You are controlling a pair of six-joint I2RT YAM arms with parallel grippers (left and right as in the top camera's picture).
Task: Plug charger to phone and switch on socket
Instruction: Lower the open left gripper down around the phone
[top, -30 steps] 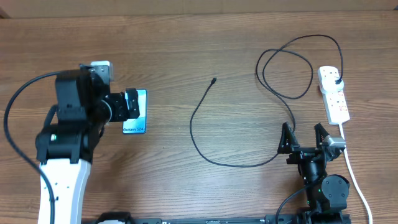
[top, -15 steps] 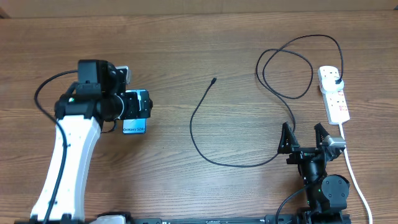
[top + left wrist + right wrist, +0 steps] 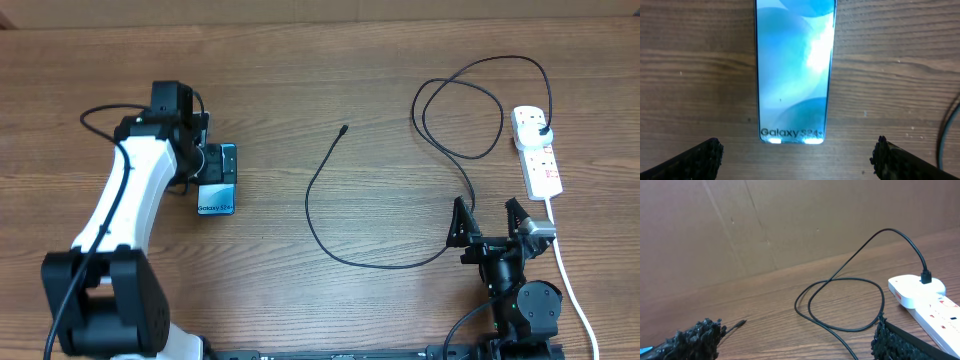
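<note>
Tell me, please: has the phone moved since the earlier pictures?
No. The phone lies in the same place as before, equally far left of the charger tip.

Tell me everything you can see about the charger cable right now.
The charger is a long thin black cable lying loose on the wooden table. Its black plug sits in the end outlet of the white socket; from there it loops over itself, then sweeps in a wide curve to a small free tip.
</note>
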